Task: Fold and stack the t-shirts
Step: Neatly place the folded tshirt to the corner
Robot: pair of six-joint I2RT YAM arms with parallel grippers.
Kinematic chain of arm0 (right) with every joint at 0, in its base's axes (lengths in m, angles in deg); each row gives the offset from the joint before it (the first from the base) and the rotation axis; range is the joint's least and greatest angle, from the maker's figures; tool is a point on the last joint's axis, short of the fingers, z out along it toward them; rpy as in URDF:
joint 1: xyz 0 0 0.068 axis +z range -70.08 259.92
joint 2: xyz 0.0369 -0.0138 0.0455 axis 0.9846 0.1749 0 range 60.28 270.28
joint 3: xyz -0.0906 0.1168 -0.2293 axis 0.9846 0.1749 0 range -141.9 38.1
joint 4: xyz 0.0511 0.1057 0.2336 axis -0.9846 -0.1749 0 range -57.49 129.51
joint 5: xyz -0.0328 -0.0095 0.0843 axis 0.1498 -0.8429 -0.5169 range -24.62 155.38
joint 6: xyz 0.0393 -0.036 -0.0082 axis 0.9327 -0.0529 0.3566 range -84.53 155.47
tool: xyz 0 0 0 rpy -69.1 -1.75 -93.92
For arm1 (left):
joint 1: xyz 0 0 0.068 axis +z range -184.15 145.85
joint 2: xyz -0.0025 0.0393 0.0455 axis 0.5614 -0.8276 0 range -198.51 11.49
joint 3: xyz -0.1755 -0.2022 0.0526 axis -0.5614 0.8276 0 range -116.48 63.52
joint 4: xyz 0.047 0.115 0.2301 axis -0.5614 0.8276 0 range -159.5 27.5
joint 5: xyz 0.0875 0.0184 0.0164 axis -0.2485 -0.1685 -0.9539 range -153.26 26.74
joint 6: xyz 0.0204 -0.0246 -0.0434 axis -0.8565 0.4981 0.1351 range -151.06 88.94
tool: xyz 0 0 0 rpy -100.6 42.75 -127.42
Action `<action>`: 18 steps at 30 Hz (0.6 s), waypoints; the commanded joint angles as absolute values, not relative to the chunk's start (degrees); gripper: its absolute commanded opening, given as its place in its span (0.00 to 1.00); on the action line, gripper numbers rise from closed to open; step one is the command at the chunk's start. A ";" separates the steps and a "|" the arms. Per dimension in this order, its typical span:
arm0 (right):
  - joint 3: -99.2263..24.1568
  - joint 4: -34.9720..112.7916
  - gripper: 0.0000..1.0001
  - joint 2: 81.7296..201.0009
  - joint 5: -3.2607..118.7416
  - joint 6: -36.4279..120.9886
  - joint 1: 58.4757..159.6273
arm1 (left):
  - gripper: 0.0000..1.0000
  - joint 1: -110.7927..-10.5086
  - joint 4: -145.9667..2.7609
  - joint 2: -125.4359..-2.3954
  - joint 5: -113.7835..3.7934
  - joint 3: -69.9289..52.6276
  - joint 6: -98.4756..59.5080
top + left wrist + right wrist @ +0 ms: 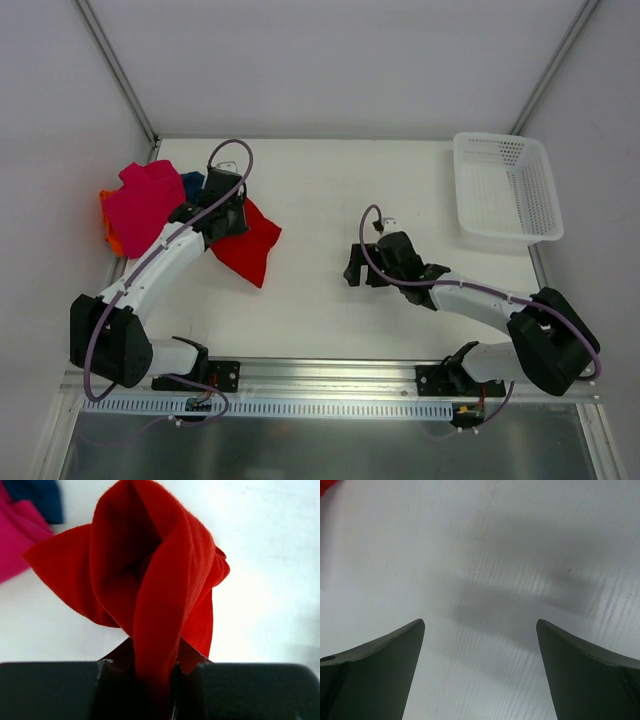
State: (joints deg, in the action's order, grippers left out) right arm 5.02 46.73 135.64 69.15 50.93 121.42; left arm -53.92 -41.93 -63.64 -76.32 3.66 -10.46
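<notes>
left hand (pixel 150 680) clamping red t-shirt (pixel 160 580), extended forward

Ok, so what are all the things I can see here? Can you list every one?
red t-shirt: one, bright red, left part of the table, bunched up
pink t-shirt: one, magenta-pink, far left of the table, in a heap
orange t-shirt: one, orange, peeking out beside the pink one at the left edge
blue t-shirt: one, dark blue, mostly hidden behind the pink one
basket: one, white, far right corner of the table
table: one, white, under everything
left gripper: one, black, shut on the red t-shirt
right gripper: one, black, open, over bare table near the middle
</notes>
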 commanded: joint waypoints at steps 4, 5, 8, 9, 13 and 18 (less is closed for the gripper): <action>5.84 51.98 0.99 138.15 66.26 49.35 121.23 | 0.00 -47.08 -34.43 -62.86 -82.24 -4.59 -15.50; 6.28 52.42 0.99 138.42 66.00 49.35 121.23 | 0.00 -46.11 -33.73 -63.30 -81.98 -6.08 -15.85; 6.81 53.74 1.00 139.03 66.00 49.35 121.23 | 0.00 -42.42 -32.76 -67.51 -80.92 -9.67 -18.05; 6.90 54.27 0.99 139.12 64.08 49.27 121.15 | 0.00 -41.28 -32.50 -68.31 -80.66 -10.48 -18.58; 7.25 54.54 0.99 139.74 63.71 48.74 121.15 | 0.00 -39.25 -32.50 -72.08 -78.90 -16.61 -21.30; 7.77 54.89 1.00 139.83 63.01 48.47 121.06 | 0.00 -36.97 -31.36 -78.24 -78.81 -26.03 -24.55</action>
